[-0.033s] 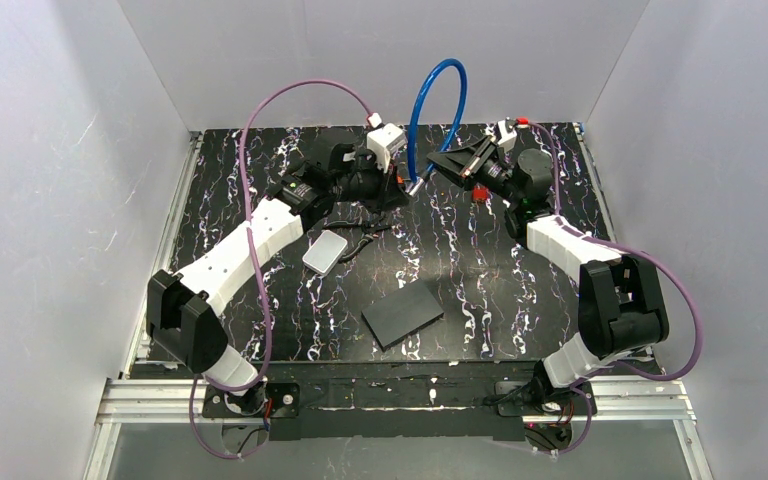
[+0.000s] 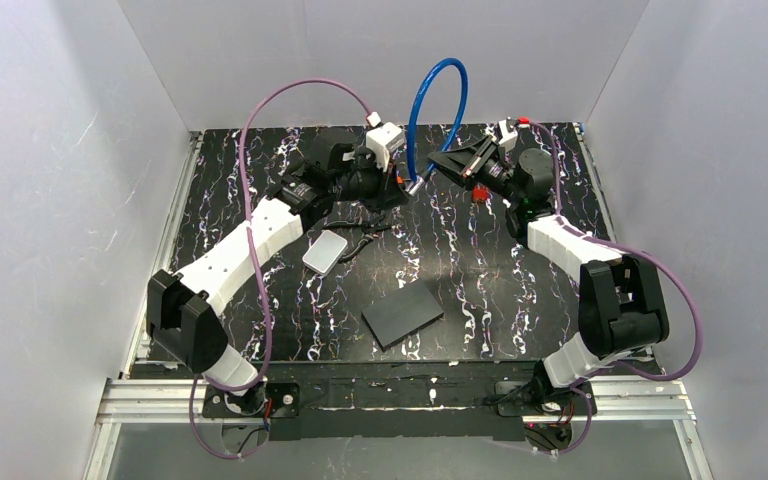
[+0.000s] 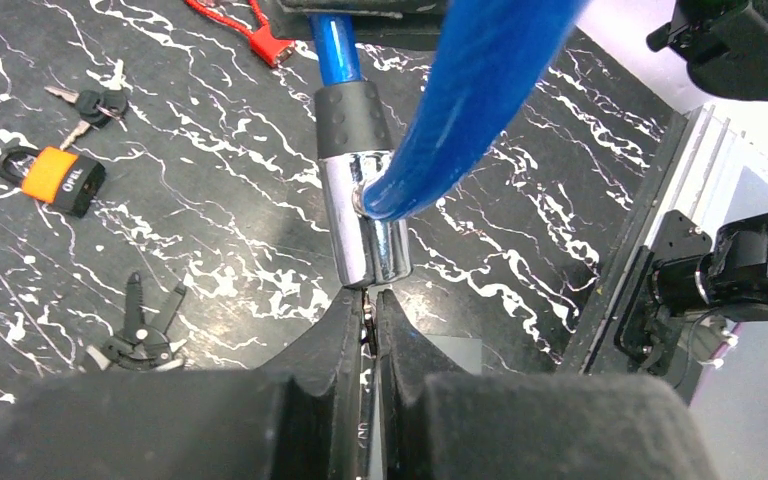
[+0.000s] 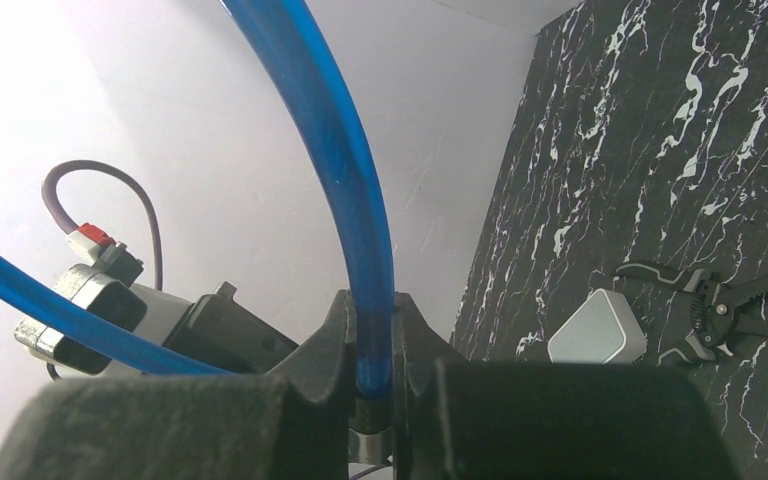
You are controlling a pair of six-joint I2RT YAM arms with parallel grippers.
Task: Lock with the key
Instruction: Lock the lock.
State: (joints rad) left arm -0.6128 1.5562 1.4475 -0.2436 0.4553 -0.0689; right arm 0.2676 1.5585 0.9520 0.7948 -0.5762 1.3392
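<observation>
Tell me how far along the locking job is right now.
Done: the lock is held off the table, and its cable end looks seated in the chrome body. In hand: the right gripper clamps the blue cable, and the left gripper is shut at the body's free end, with the key itself not clearly visible. Left: apparently turning the key.

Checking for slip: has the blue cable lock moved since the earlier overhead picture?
No. Seen from overhead, the cable lock arches to the same spot on the back wall, its ends no nearer the table's rear edge.
</observation>
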